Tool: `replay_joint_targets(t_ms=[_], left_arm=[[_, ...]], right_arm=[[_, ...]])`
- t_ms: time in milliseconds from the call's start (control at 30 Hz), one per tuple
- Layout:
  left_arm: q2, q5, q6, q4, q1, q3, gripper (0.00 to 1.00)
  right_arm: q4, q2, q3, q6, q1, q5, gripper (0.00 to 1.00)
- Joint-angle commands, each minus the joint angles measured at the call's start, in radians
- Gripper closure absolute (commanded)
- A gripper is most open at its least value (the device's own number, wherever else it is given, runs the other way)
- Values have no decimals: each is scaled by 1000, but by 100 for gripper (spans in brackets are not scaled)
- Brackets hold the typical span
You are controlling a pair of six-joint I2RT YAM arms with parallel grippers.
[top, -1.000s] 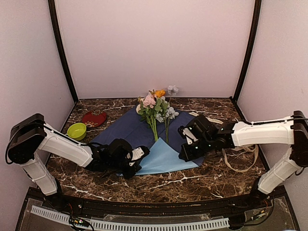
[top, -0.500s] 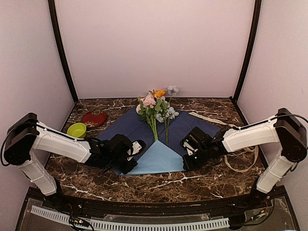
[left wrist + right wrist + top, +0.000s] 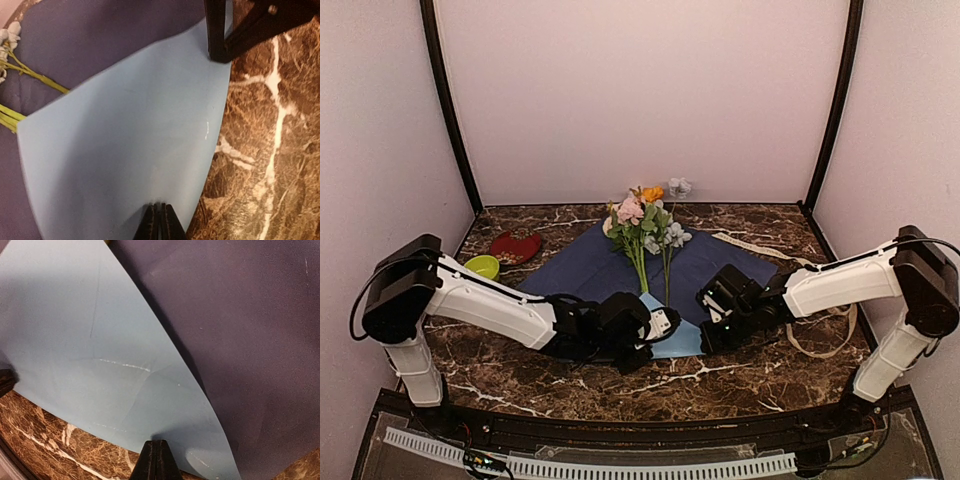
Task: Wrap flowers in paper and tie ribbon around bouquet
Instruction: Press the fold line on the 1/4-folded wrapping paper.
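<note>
The paper (image 3: 585,268) lies navy face up, and its near corner is folded back as a light-blue flap (image 3: 682,338) over the stem ends. The flowers (image 3: 645,222) rest on it with their blooms toward the back wall; green stems (image 3: 30,75) show at the flap's edge. My left gripper (image 3: 658,326) is shut on the flap's near edge (image 3: 159,216). My right gripper (image 3: 708,322) is shut on the flap's right end (image 3: 157,452); its fingers (image 3: 216,35) appear in the left wrist view. The cream ribbon (image 3: 750,245) trails loose on the right of the table.
A green bowl (image 3: 480,266) and a red dish (image 3: 515,246) sit at the back left, behind my left arm. The ribbon's loops (image 3: 820,350) lie under my right forearm. Pale walls close the table on three sides.
My left gripper stayed all but shut as it slid right from the flap's left corner along its near edge to near the middle. The right gripper dropped lower on the flap's right end, then held still.
</note>
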Motion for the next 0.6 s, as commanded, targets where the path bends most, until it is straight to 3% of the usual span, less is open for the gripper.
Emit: replay_joint_targets(t_ms=[0, 133, 333, 567], left_arm=[[46, 54, -21, 12, 5, 21, 98], [58, 51, -64, -33, 5, -20, 100], [-41, 88, -216, -46, 5, -163, 100], [-104, 37, -338, -106, 17, -268, 100]], right_arm=[[-12, 48, -48, 13, -2, -14, 98], [-9, 46, -53, 17, -2, -9, 98], [-13, 50, -49, 21, -2, -8, 98], [-15, 51, -51, 17, -2, -14, 98]])
